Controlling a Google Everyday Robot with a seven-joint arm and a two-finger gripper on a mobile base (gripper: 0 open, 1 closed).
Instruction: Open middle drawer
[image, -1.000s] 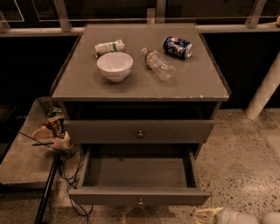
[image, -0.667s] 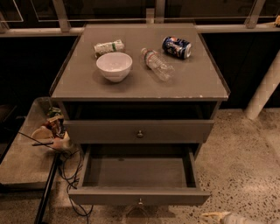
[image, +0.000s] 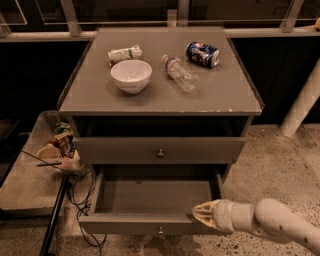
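Note:
The middle drawer (image: 125, 149) is a grey-brown flat front panel with a small round metal knob (image: 160, 152) at its centre. It sits pushed in, below a dark gap under the cabinet top. The drawer below it (image: 150, 196) is pulled out and its box is bare. My gripper (image: 199, 214), a cream tip on a white arm, comes in from the lower right. It hovers at the front right edge of the pulled-out lower drawer, below and right of the middle drawer's knob, and holds nothing.
On the cabinet top (image: 225, 95) stand a white bowl (image: 131, 75), a lying plastic bottle (image: 180, 73), a blue can (image: 202, 53) and a small packet (image: 125, 53). A low side table (image: 25, 185) with clutter and cables (image: 80, 200) is at the left. A white pole (image: 302, 102) stands at the right.
My arm has come further into view from the bottom right, moving up and left to the lower drawer's front right edge. The drawers have not moved.

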